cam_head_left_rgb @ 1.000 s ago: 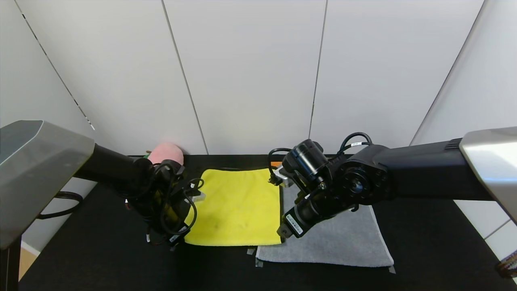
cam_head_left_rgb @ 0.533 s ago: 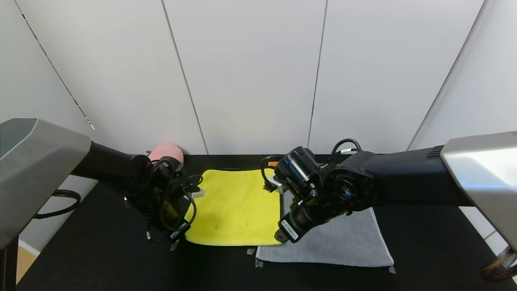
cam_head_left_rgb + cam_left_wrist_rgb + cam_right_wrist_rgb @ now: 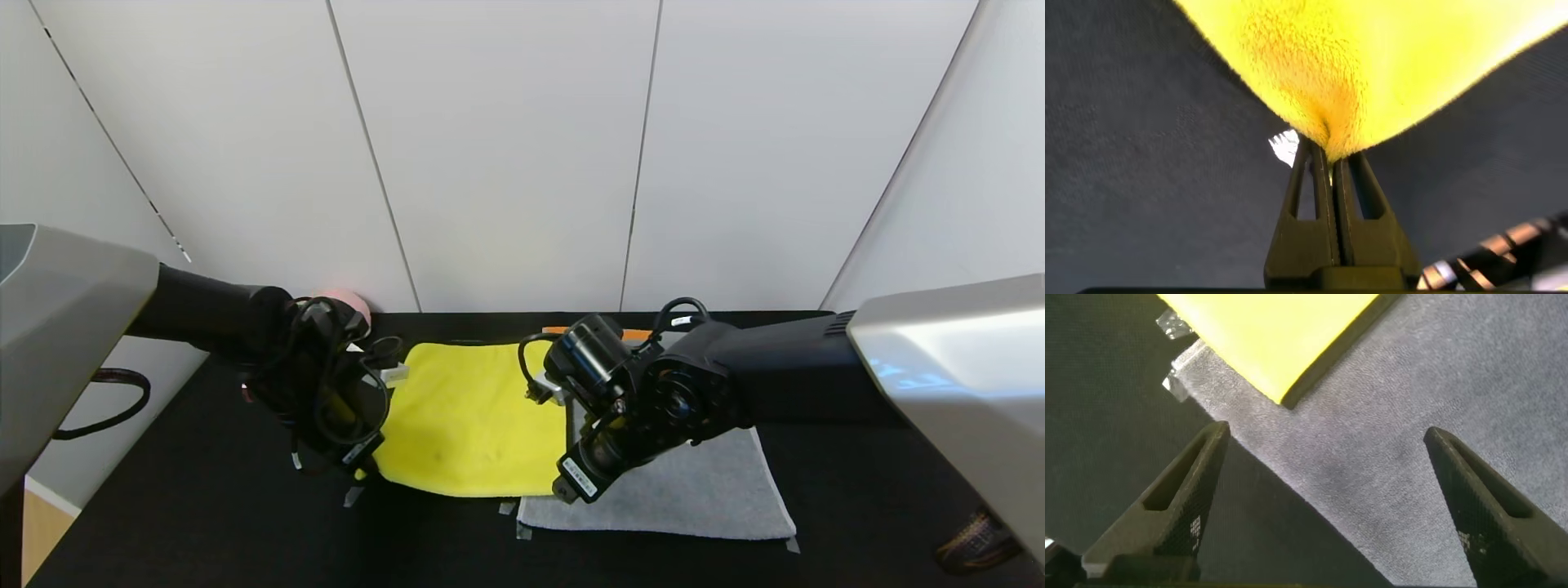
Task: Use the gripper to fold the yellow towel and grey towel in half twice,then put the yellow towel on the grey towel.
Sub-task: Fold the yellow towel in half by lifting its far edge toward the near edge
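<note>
Left gripper (image 3: pixel 1329 167) is clamped on a corner of the yellow towel (image 3: pixel 469 420), lifting it slightly off the table (image 3: pixel 204 506); this looks like the start of its first fold. Right gripper (image 3: pixel 1327 498) hangs spread wide above the grey towel (image 3: pixel 694 490), with the yellow towel's near corner just ahead; it should probably pinch there next.

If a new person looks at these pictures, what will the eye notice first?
First the yellow towel, bright on the black table, its right edge lying over the grey towel. Then the left gripper, shut on the yellow towel's near left corner and lifting it, while the right gripper hangs open above the grey towel.
</note>
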Controlling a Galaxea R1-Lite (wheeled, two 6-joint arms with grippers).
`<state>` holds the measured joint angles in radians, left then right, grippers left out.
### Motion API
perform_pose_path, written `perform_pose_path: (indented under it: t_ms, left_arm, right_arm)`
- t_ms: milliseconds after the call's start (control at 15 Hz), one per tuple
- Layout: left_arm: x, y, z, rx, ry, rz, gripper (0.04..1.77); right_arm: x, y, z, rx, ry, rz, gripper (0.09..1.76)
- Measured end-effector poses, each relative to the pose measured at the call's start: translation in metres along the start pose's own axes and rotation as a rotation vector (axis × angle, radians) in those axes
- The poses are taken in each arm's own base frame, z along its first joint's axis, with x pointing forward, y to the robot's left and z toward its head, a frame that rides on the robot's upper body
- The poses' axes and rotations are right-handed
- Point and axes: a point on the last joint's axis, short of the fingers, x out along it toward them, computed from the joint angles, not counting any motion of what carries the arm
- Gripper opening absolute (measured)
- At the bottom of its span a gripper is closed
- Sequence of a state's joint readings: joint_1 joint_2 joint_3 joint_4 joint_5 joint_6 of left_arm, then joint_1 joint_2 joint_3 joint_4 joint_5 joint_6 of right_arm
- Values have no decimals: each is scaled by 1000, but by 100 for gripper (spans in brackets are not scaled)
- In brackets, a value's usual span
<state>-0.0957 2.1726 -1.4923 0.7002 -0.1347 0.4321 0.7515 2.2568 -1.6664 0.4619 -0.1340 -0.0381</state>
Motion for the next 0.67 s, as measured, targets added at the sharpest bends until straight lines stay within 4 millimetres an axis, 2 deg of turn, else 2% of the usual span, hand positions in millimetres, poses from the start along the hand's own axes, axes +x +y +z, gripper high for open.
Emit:
perform_pose_path:
  t_ms: [200, 667]
  left_arm:
    - [-13, 7, 4, -18, -22, 5, 12]
    - [-17, 11, 6, -35, -48, -2, 12]
  right_arm:
    - [5, 1, 1, -3, 1, -33, 171]
    - [19, 7, 4, 23, 8, -69, 171]
